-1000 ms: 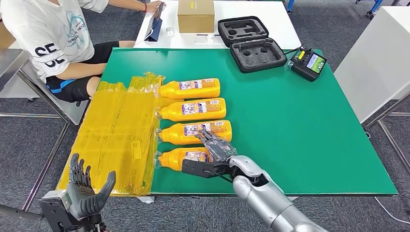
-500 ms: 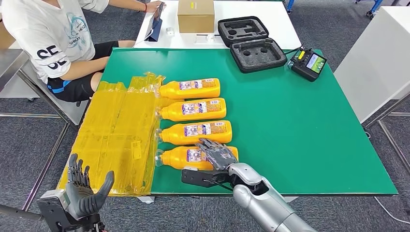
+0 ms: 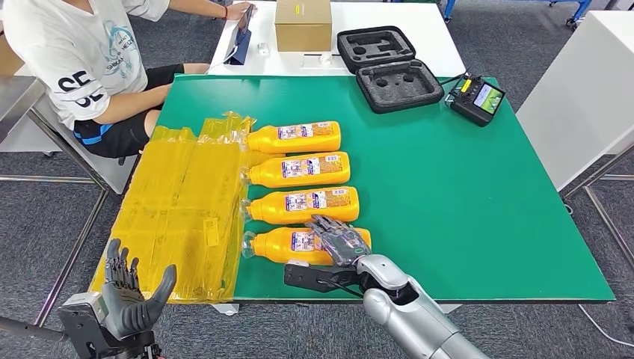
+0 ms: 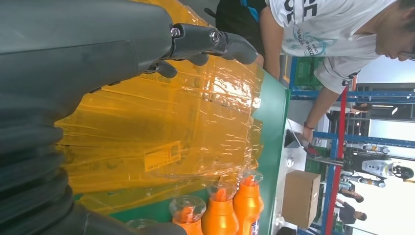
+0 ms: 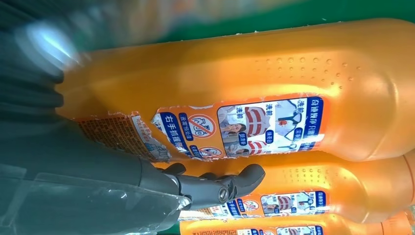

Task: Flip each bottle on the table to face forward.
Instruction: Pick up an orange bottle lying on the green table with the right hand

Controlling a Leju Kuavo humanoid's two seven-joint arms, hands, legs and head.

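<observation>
the right hand (image 3: 340, 241) lies with fingers spread over the nearest orange bottle (image 3: 288, 244) on the green table (image 3: 478, 209); the left hand (image 3: 131, 292) hangs spread, holding nothing.

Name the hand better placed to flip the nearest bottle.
Right. The right hand already lies over the nearest bottle, fingers draped on its label end. The left hand hangs open off the table's near-left corner, at the near edge of the yellow plastic sheet.
</observation>
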